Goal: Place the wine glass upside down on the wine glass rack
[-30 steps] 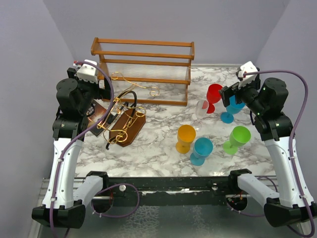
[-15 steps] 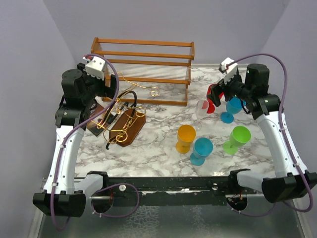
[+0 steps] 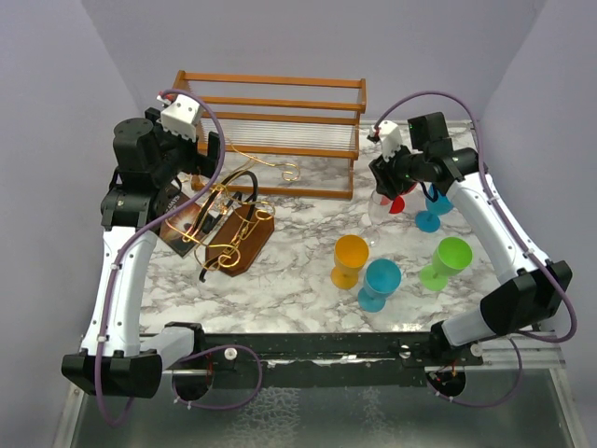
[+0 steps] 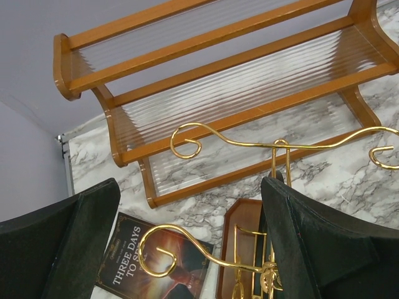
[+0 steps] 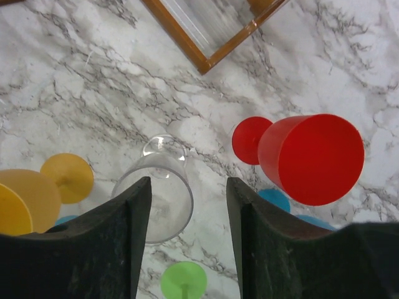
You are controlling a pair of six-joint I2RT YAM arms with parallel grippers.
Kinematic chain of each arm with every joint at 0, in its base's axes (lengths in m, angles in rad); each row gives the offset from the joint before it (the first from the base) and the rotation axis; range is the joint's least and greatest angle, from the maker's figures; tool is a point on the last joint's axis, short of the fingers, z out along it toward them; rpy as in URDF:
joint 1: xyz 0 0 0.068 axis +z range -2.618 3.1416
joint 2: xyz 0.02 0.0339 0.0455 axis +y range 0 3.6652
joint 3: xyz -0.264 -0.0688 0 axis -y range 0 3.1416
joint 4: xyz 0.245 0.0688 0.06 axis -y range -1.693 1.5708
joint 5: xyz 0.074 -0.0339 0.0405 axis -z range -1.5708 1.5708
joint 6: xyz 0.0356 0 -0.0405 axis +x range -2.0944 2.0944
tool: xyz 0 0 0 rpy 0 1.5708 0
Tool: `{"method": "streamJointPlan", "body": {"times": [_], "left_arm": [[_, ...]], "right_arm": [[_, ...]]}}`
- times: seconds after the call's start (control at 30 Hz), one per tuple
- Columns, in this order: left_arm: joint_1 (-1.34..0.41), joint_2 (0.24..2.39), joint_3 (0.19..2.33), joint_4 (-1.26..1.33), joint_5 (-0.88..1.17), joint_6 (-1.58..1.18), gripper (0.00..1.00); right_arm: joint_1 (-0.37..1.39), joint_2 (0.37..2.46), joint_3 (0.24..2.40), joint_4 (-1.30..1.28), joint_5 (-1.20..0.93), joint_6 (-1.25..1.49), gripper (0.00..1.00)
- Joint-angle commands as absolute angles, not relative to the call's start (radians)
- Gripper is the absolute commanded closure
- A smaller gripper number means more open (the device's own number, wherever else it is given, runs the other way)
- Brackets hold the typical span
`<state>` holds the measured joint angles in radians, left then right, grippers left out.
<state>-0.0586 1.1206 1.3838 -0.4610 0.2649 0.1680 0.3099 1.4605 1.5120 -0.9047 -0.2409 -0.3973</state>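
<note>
A clear wine glass (image 3: 380, 207) stands upright on the marble next to a red glass (image 3: 399, 203). My right gripper (image 3: 387, 180) hovers just above both. In the right wrist view the clear wine glass (image 5: 163, 193) lies partly under the left finger and the red glass (image 5: 312, 156) is to the right. The right gripper (image 5: 188, 187) is half open and closing, with part of the clear wine glass showing in the gap. The wine glass rack (image 3: 233, 229), gold wire on a dark brown base, stands at the left. My left gripper (image 3: 207, 154) hangs wide open over it, and the rack's gold loops (image 4: 274, 146) show between its fingers (image 4: 324, 249).
An orange-brown slatted wooden frame (image 3: 270, 121) stands at the back. A book (image 3: 175, 235) lies left of the rack's base. Orange (image 3: 350, 257), cyan (image 3: 380, 280), green (image 3: 448, 259) and blue (image 3: 429, 215) glasses stand in front of and beside the clear one.
My right arm has swung left and forward from the table's right edge to above the clear and red glasses, and its jaws have narrowed. The left arm has shifted slightly towards the rack.
</note>
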Motion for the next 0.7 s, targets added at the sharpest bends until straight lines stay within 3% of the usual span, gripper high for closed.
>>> {"method": "streamJointPlan", "body": {"times": [0.0, 0.43, 0.67], "left_arm": [[-0.052, 1.124, 1.413, -0.473, 0.278, 0.175, 0.01], [-0.052, 1.126, 1.409, -0.472, 0.274, 0.179, 0.01], [-0.052, 1.124, 1.405, -0.469, 0.267, 0.184, 0.01]], "right_arm": [[0.317, 1.476, 1.545, -0.965, -0.163, -0.387, 0.52], [0.316, 1.523, 1.541, -0.992, -0.146, -0.399, 0.73], [0.317, 1.553, 1.546, -0.981, -0.175, -0.407, 0.8]]}}
